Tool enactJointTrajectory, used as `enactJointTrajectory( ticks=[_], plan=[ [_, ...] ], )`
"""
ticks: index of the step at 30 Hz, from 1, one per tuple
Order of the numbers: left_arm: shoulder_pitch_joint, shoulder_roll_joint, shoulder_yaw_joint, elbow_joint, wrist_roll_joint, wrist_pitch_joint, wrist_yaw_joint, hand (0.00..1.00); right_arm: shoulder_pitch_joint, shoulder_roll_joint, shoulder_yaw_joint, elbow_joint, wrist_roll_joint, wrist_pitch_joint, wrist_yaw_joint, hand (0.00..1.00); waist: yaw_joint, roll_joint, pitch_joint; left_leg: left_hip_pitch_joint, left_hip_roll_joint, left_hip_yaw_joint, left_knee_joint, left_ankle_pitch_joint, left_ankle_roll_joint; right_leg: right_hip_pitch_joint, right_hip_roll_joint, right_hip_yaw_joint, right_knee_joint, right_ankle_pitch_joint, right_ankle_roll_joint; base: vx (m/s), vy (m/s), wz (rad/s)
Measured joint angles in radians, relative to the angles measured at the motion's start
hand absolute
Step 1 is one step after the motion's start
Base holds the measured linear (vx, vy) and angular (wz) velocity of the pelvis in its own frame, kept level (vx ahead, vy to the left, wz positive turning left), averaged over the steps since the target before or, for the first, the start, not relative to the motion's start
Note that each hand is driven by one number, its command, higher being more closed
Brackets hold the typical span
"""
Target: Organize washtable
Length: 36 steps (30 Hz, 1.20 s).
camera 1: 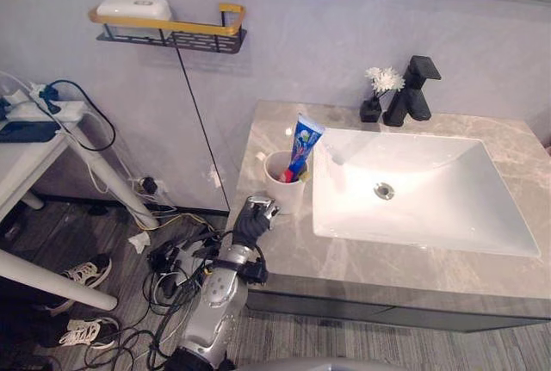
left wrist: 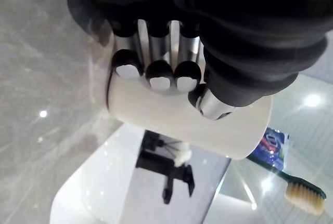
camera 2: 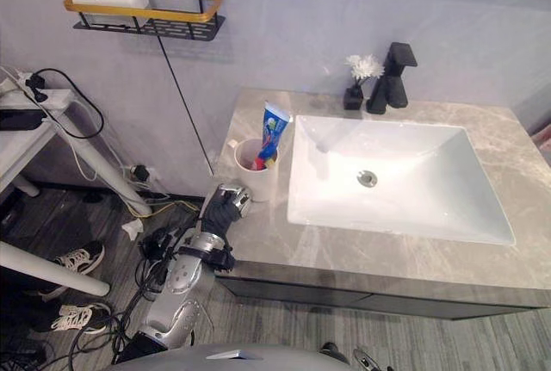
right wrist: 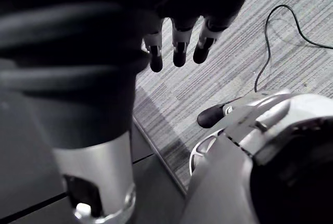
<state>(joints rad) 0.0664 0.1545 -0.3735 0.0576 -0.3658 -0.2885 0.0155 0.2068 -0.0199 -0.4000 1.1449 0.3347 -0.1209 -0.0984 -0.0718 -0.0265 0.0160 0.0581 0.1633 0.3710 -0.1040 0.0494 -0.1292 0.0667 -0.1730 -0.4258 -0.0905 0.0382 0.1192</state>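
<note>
**Washtable seen from the head camera, left to right.** At the far left, a white side table (camera 1: 30, 157) is seen carrying a power strip (camera 1: 45, 111) with plugged cables. Two black-and-white shoes (camera 1: 83, 272) are seen on the wood-patterned floor (camera 1: 34, 233) beneath it. On the wall above, a black wire shelf (camera 1: 172, 37) with a yellow rail is mounted, and a white soap box (camera 1: 133, 6) is held in its left end.

The left hand (camera 1: 256, 218) is raised from below to the front left corner of the grey marbled table (camera 1: 387, 263). It is placed just beside the white cup (camera 1: 282, 190), at the cup's near left side. In the left wrist view the hand is seen directly before the cup's wall. The hand is closed, but whether the cup is grasped cannot be told.

The cup is stood upright on the table, just left of the white sink basin (camera 1: 439, 216). A blue toothpaste tube (camera 1: 304, 141) is held in it, leaning toward the basin. A toothbrush (left wrist: 304, 197) with pale bristles is seen projecting from the cup's mouth in the left wrist view.

A round drain (camera 1: 384, 189) is set in the middle of the basin. Behind the basin, a small black vase (camera 1: 371, 110) with white flowers (camera 1: 384, 79) is placed just left of the black faucet (camera 1: 413, 91).

The right hand (right wrist: 179, 44) is shown in its own wrist view, hung over grey carpet (right wrist: 244, 73) with fingers relaxed and nothing held.
</note>
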Motion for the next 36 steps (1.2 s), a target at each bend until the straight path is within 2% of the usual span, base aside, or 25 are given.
enactJointTrajectory(
  ticks=[9,16,25,30,36],
  plan=[
    [-0.036,-0.002,0.011,0.02,0.002,0.0,0.056,1.0,0.0,-0.001,-0.003,-0.002,0.0,0.0,0.0,0.0,0.0,0.001,0.001,-0.003,0.0,0.015,0.0,0.0,0.0,-0.014,0.0,0.016,0.0,0.005,-0.005,-0.01,0.003,-0.04],
    [-0.134,-0.02,0.107,0.105,0.021,0.002,0.108,1.0,0.002,0.0,-0.005,-0.005,0.0,0.0,-0.001,0.0,-0.009,0.001,0.001,-0.003,0.0,0.037,0.0,0.0,0.001,-0.033,-0.001,0.039,-0.001,0.009,-0.011,-0.02,0.005,-0.11],
    [-0.147,-0.034,0.169,0.106,0.04,0.002,0.145,1.0,0.0,0.003,-0.035,-0.005,0.0,0.0,0.0,0.0,-0.009,0.001,0.001,0.0,0.0,0.05,0.01,-0.005,-0.001,-0.031,-0.001,0.046,-0.001,0.016,-0.001,0.03,0.001,-0.02],
    [-0.143,-0.034,0.179,0.108,0.04,0.002,0.149,1.0,0.0,0.004,-0.038,-0.005,0.0,0.0,0.0,0.0,-0.008,0.001,0.001,0.001,0.0,0.049,0.009,-0.005,-0.001,-0.029,-0.001,0.046,-0.001,0.017,-0.003,0.0,0.0,0.0],
    [-0.089,-0.036,0.182,0.072,0.038,0.0,0.115,1.0,0.001,0.006,-0.041,-0.005,0.0,0.0,0.001,0.0,-0.006,0.001,0.001,0.005,0.0,0.039,0.005,-0.005,0.0,-0.021,-0.001,0.041,-0.001,0.017,-0.004,0.0,-0.001,0.02]
  ],
)
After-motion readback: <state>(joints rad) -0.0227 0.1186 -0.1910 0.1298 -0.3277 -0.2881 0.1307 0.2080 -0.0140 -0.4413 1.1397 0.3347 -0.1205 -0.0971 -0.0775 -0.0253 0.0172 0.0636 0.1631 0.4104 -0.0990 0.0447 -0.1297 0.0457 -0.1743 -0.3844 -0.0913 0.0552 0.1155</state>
